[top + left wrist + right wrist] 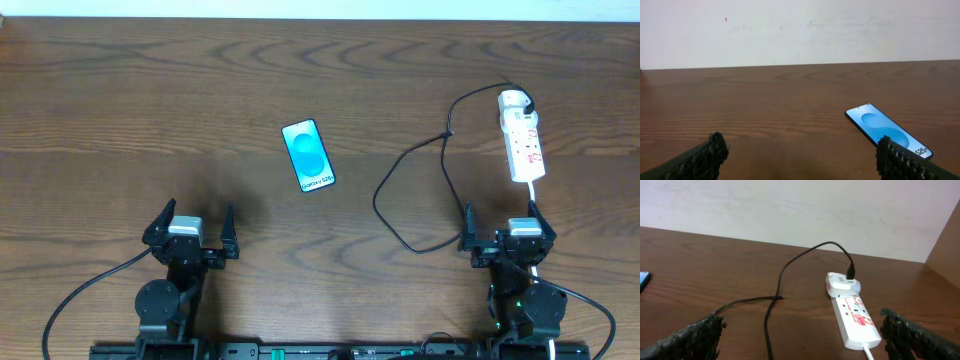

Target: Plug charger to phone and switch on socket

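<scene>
lit phone [887,130] flat on wooden table [780,105], just beyond right finger [902,162] of wide-open left tool [800,159]

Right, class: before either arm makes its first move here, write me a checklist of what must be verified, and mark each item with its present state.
1. Left gripper and right gripper open and empty: ok.
2. Phone lying flat, lit screen up, nothing on it: ok.
3. Charger cable joined to the phone: not ok; it lies looped, apart from the phone.
4. Cable's other end seated in the power strip: ok, at the strip's far end.
5. Power strip switched on: cannot tell.
</scene>
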